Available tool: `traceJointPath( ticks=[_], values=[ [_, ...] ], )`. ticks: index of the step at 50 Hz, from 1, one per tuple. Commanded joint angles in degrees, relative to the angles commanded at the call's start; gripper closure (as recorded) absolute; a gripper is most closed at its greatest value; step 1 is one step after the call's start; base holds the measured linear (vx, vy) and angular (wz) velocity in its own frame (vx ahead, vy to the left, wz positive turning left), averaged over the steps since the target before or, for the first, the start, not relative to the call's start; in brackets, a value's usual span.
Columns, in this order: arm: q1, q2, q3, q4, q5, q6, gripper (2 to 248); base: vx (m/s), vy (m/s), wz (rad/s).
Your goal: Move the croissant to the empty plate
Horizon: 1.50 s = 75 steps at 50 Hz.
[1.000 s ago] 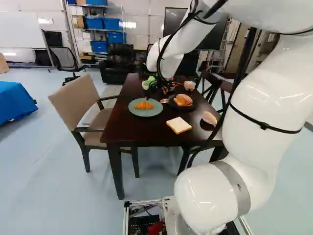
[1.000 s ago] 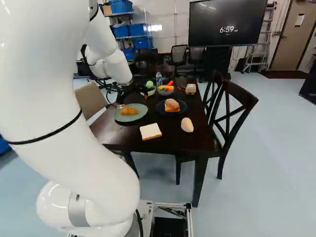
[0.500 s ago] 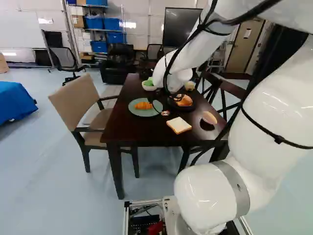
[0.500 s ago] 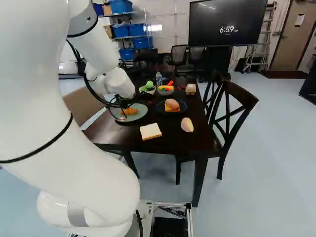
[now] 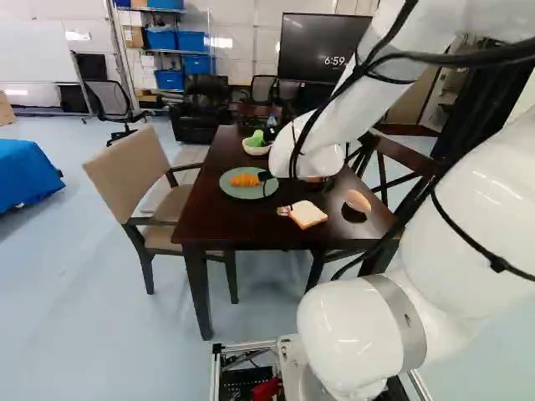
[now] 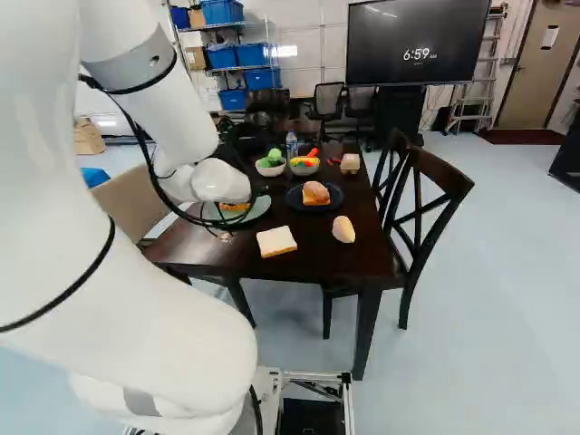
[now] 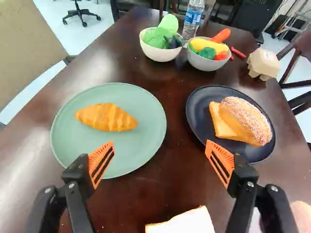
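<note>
My gripper (image 5: 274, 194) hangs over the table beside the green plate in the left base view, partly hidden by the arm. In the wrist view the gripper (image 7: 161, 159) is open, its orange pads wide apart with nothing between them. The croissant (image 7: 106, 117) lies on the green plate (image 7: 131, 158), ahead of the fingers and toward one side; one fingertip overlaps the plate's near edge in that view. The dark blue plate (image 7: 197, 119), ahead toward the other side, bears a bread slice (image 7: 218, 127) and a sugared bun (image 7: 245, 121).
White bread (image 6: 275, 241) and a pale bun-like piece (image 6: 343, 229) lie on the table near its front edge. Beyond the plates are two bowls (image 7: 158, 53) (image 7: 206, 63) of toy vegetables, a bottle (image 7: 192, 19) and an egg carton (image 7: 263, 63). Chairs (image 5: 134, 171) (image 6: 435, 204) flank the table.
The arm has swung its wrist back, bringing the gripper from over the far part of the table toward the base. The croissant and plates have stayed in place. The base has not moved.
</note>
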Motion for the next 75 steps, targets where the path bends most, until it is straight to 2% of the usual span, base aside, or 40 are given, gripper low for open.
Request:
traceJointPath(
  ticks=[22,43,75],
  values=[
    [-1.27,3.45,7.83,-0.09,10.81,3.43,3,0.0,0.0,0.0],
    [-2.14,5.81,13.18,-0.15,18.19,5.78,3,0.0,0.0,0.0],
    [-2.81,7.62,17.29,-0.2,23.87,7.58,3,0.0,0.0,0.0]
  ],
)
